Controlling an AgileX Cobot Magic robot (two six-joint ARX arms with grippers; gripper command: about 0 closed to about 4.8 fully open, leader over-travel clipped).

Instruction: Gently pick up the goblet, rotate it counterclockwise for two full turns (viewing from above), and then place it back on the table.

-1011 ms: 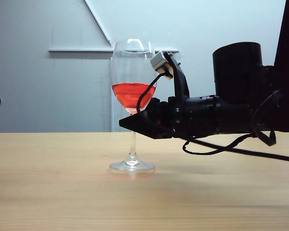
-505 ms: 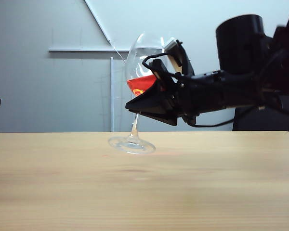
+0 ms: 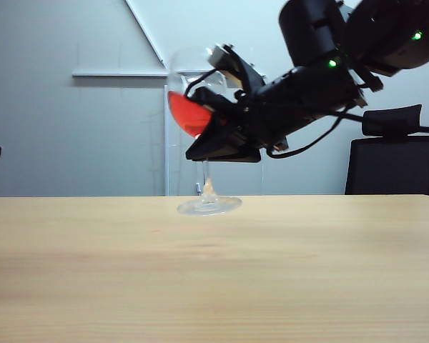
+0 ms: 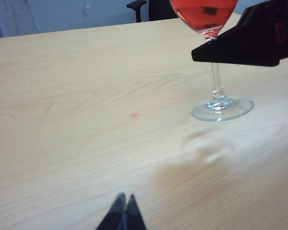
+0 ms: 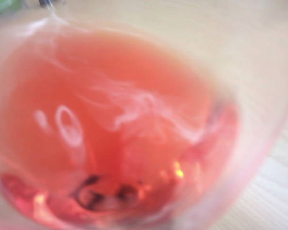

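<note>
Now the goblet (image 3: pixel 200 125) hangs clear of the table (image 3: pixel 214 271), its foot just above the wood, its long axis near upright with the bowl leaning slightly away from the right gripper (image 3: pixel 200 151). That gripper, closed on the stem directly under the bowl, reaches in from the right with its arm sloping down toward the glass. The left gripper (image 4: pixel 122 213), fingers together and empty, rests low and well apart. Red liquid (image 5: pixel 110 129) fills the right wrist view.

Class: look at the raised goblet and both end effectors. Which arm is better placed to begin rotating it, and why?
Right. The right end effector is shut on the goblet, lifted off the table. The left end effector is shut, low over the table, away from it.
</note>
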